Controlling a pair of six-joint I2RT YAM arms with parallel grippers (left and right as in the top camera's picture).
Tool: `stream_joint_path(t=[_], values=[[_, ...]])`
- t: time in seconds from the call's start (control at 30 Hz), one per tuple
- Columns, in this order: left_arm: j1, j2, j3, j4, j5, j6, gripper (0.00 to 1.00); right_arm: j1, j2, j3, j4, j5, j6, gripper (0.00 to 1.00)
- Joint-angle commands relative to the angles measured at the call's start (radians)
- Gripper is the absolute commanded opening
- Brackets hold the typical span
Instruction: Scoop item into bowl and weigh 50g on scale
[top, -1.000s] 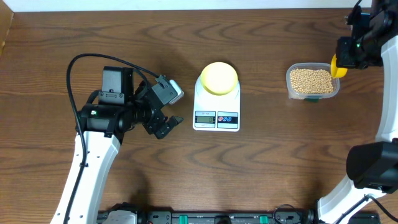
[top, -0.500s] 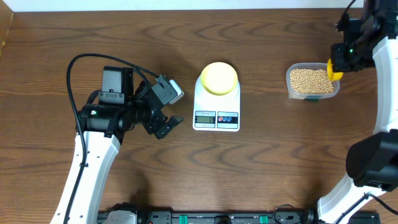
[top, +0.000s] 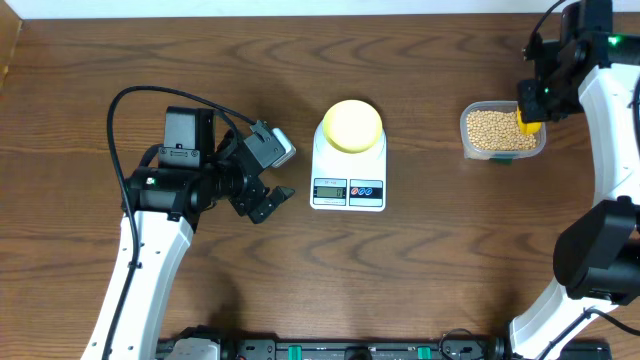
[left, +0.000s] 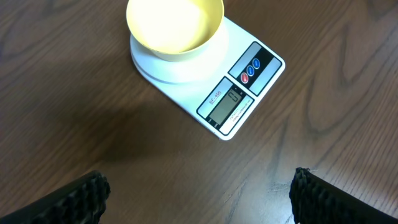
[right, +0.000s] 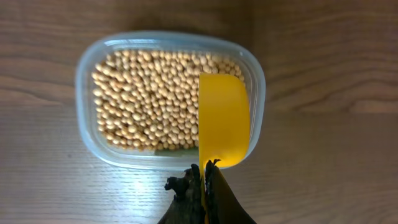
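Note:
The tan beans (top: 495, 129) (right: 149, 102) fill a clear plastic tub (top: 468, 140) (right: 84, 93) at the right. My right gripper (top: 540, 95) (right: 205, 180) is shut on the handle of a yellow scoop (top: 528, 124) (right: 222, 118), whose empty cup hangs over the tub's right end above the beans. The pale-yellow bowl (top: 351, 125) (left: 174, 25) sits empty on the white scale (top: 348, 185) (left: 239, 93) at the table's middle. My left gripper (top: 272, 175) (left: 199, 199) is open and empty, left of the scale.
The wooden table (top: 450, 260) runs around everything. The left arm's black cable (top: 130, 100) loops over the table's left part. The scale's display (left: 227, 102) and buttons (left: 250, 70) face the front edge.
My right gripper has moved left and slightly toward the front with the scoop, bringing it from the tub's right rim to over the beans. The left arm has not moved.

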Motion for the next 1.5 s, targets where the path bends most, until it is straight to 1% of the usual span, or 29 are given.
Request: stream_joint_path(t=[0.0, 0.17, 0.33, 0.53, 0.77, 1.0, 1.47], values=[[0.003, -0.001, -0.002, -0.002, 0.016, 0.013, 0.95, 0.006, 0.012, -0.044, 0.02, 0.068, 0.005, 0.01], [0.003, -0.001, -0.002, -0.002, 0.016, 0.013, 0.95, 0.007, 0.012, -0.119, 0.074, 0.119, 0.071, 0.01], [0.003, -0.001, -0.002, -0.002, 0.016, 0.014, 0.95, 0.009, 0.012, -0.199, 0.118, 0.092, 0.092, 0.01], [0.003, -0.001, -0.002, -0.001, 0.016, 0.013, 0.95, 0.007, 0.012, -0.274, 0.162, -0.071, 0.108, 0.01], [0.003, -0.001, -0.002, -0.002, 0.016, 0.013, 0.95, -0.008, 0.012, -0.277, 0.183, -0.246, 0.12, 0.01], [0.003, -0.001, -0.002, -0.002, 0.016, 0.013, 0.95, -0.062, 0.012, -0.277, 0.185, -0.399, 0.122, 0.01], [0.003, -0.001, -0.002, -0.002, 0.016, 0.014, 0.95, -0.174, 0.012, -0.311, 0.185, -0.559, 0.11, 0.01]])
